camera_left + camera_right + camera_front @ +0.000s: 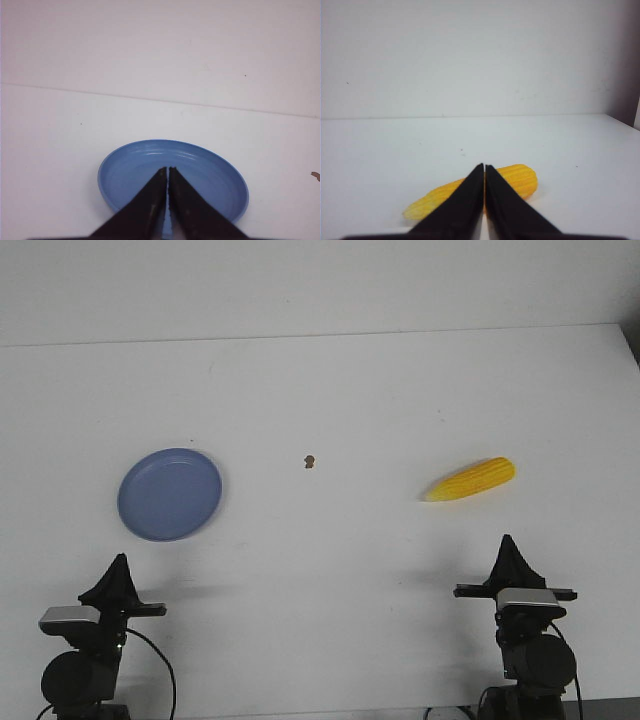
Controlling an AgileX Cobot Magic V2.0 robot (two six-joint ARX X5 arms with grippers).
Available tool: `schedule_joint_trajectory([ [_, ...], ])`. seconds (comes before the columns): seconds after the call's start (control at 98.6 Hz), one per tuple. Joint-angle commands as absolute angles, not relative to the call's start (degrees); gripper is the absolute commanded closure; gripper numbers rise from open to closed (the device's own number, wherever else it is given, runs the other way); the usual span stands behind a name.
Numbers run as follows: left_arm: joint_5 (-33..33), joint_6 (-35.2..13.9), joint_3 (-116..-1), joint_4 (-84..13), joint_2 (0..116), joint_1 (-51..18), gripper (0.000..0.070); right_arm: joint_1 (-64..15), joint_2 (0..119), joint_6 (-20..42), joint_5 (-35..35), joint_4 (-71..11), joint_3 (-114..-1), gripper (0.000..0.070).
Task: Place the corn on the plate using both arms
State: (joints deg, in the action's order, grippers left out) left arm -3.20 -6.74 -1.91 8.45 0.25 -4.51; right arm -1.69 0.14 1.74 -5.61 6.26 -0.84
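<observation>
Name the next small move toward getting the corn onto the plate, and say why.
Probably open the right gripper and reach forward to the corn: it lies untouched on the table, just ahead of that shut gripper and far right of the plate.

A laboratory test bench is indicated: a bare white table point(330, 390) is set against a plain white wall point(300, 285), with two robot arms mounted at its near edge.

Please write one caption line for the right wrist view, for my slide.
Right end effector, shut and empty, points at the yellow corn lying on the white table.
</observation>
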Motion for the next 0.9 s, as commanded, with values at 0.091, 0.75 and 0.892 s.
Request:
schedule_joint_trajectory([
  [0.091, -3.20, -6.28, -0.80, 9.08, 0.19, -4.49, 0.0684, -1.58, 0.08, 2.13, -5.58, 6.83, -0.71, 0.0690],
  [0.75, -3.20, -6.57, -1.10, 9.56, 0.19, -4.49, 0.0685, -1.58, 0.08, 1.72, -5.61, 8.69, -0.73, 0.0690],
  [0.892, -2.74, -6.57, -3.64, 9.48, 0.19, -4.49, 0.0685, -1.65, 0.10, 1.72, -4.38, 10.15, -1.13, 0.0690],
])
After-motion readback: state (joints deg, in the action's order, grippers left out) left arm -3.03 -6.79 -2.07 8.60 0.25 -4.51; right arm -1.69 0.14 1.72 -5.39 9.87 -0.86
